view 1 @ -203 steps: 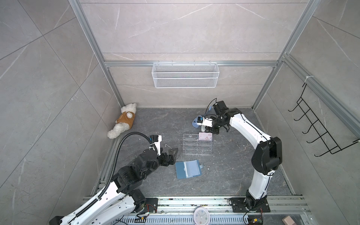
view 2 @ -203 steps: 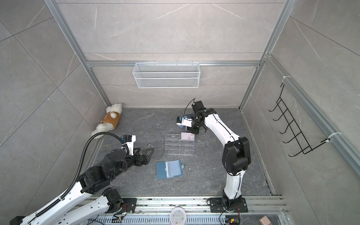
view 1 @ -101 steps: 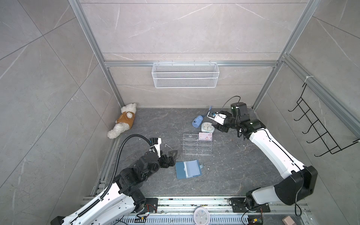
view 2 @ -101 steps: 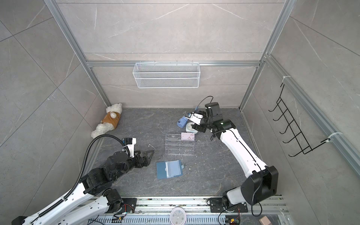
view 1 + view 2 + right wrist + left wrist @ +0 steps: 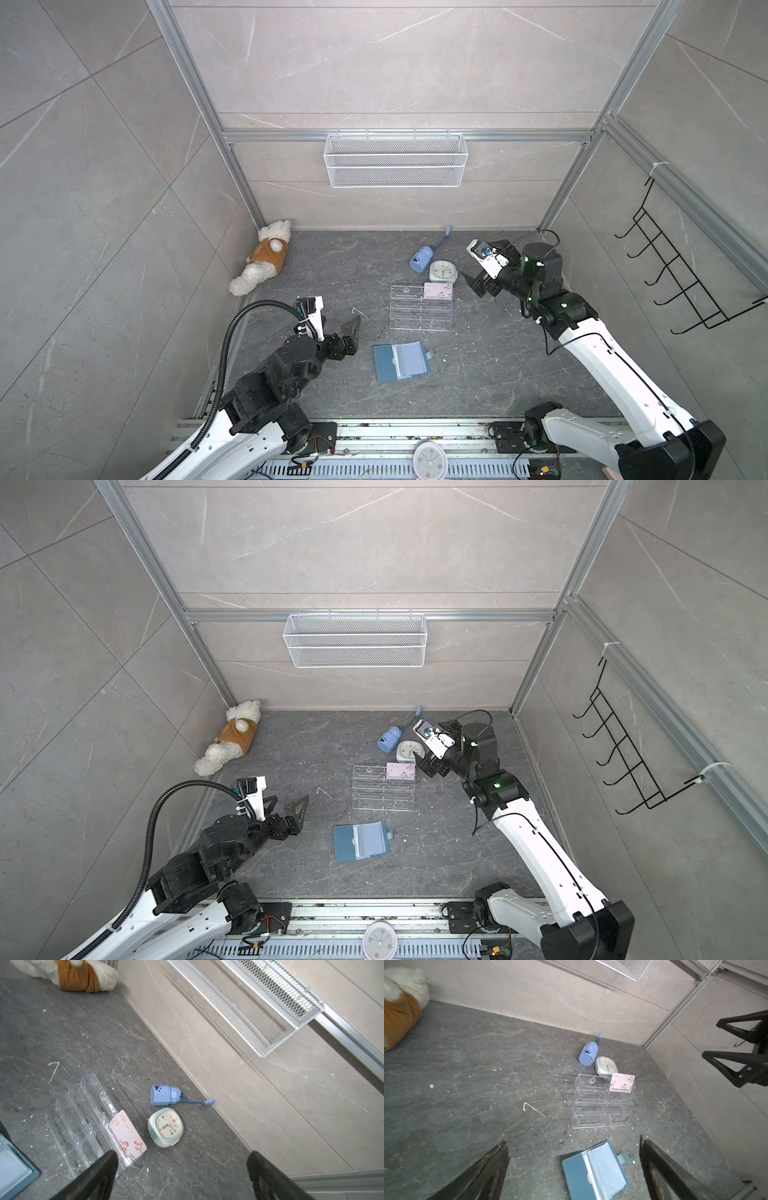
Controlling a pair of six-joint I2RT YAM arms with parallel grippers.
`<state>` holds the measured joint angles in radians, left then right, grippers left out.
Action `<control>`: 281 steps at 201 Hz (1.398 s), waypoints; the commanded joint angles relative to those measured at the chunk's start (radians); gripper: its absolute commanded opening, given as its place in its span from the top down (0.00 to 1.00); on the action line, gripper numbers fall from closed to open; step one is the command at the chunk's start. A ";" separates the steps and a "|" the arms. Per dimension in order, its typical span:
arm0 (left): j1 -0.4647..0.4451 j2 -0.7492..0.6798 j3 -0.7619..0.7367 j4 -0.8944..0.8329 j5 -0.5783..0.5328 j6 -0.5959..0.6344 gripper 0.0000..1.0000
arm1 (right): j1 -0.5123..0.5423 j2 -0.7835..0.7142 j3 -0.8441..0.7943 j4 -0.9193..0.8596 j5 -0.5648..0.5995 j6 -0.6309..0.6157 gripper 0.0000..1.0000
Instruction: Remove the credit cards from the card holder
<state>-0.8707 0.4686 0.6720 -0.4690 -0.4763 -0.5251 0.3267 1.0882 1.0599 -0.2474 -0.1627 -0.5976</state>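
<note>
The dusty-blue card holder lies open on the dark floor, with clear sleeves up and its snap tab out to the right. In the left wrist view the card holder sits low between the spread fingers. I cannot tell whether its sleeves hold a card. One pink credit card stands in the back right slot of a clear acrylic rack. My left gripper is open and empty, left of the holder. My right gripper is open and empty, just right of the card.
Behind the rack a pale green alarm clock and a small blue cylinder with a strap lie on the floor. A plush bear lies at the back left corner. A wire basket hangs on the back wall and black hooks on the right wall.
The right gripper has opened, let go of the card in the rack and drawn back to the right. The left arm has hardly moved.
</note>
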 commanded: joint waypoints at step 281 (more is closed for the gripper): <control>0.306 0.096 -0.113 0.207 -0.127 0.207 0.00 | -0.002 -0.508 -0.417 0.040 0.597 0.705 0.00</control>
<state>-0.5755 0.5507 0.5728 -0.3519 -0.6357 -0.3656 0.3267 0.5858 0.6529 -0.1864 0.4156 0.0795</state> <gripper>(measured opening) 0.996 0.998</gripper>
